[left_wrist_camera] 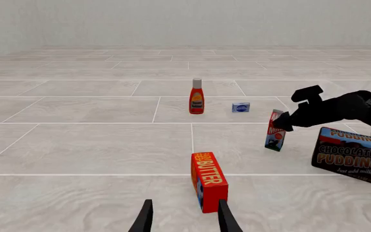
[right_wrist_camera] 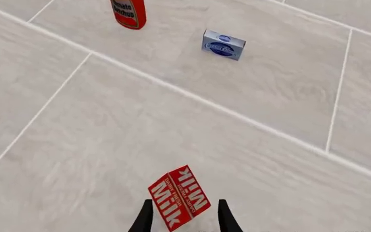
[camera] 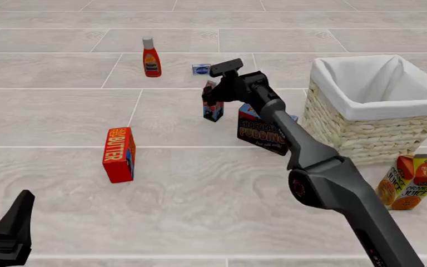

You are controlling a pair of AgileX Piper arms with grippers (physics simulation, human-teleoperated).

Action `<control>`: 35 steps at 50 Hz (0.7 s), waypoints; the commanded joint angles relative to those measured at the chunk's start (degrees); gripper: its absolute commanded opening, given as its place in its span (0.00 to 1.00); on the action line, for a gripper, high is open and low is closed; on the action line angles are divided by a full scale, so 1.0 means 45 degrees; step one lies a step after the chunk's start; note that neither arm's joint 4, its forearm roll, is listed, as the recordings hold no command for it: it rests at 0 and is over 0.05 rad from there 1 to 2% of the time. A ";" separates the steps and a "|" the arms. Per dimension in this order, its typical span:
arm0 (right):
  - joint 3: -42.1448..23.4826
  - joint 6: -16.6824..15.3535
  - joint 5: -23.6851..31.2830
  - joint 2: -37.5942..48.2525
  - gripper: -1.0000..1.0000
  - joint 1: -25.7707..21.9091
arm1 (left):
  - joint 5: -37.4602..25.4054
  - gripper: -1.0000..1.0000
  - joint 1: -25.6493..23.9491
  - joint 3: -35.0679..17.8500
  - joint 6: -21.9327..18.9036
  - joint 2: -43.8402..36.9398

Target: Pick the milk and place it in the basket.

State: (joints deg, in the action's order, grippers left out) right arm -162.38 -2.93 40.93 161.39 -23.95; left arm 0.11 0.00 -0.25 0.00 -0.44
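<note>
Red-and-white milk (right_wrist_camera: pixel 179 197) looks light, stiff, easily tipped; I'd pinch its flat sides below the gable. Right gripper (right_wrist_camera: pixel 184 218) fingers apart astride it; left gripper (left_wrist_camera: pixel 184 217) spread, idle.

A pale tiled surface (camera: pixel 65 111) is carrying the milk (camera: pixel 213 108), basket (camera: pixel 347 130), butter box (camera: pixel 118 154), pudding box (camera: pixel 260 135), juice carton (camera: pixel 410 182), ketchup bottle (camera: pixel 151 57) and small blue box (camera: pixel 200 69).

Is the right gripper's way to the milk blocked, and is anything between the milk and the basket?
Nothing separates the right gripper from the milk; its fingers already flank the carton's top. Between the milk and the basket, the chocolate pudding box stands beside the basket's near-left corner, so a low path could hit it; lifting over looks clear.
</note>
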 commanded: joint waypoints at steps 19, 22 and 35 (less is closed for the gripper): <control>0.0050 0.0112 -0.0011 0.0058 0.00 -0.0101 | 0.0000 1.00 -0.0001 0.0000 -0.0001 0.0002; 0.0050 0.0064 -0.0020 -0.0079 0.00 -0.0106 | 0.0000 1.00 0.0003 0.0000 0.0000 0.0000; 0.0052 -0.0289 -0.0056 -0.1016 0.00 0.0006 | 0.0000 1.00 0.0001 0.0000 0.0002 0.0001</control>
State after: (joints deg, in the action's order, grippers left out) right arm -161.56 -4.36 40.93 160.15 -24.09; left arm 0.11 0.00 -0.25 0.00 -0.43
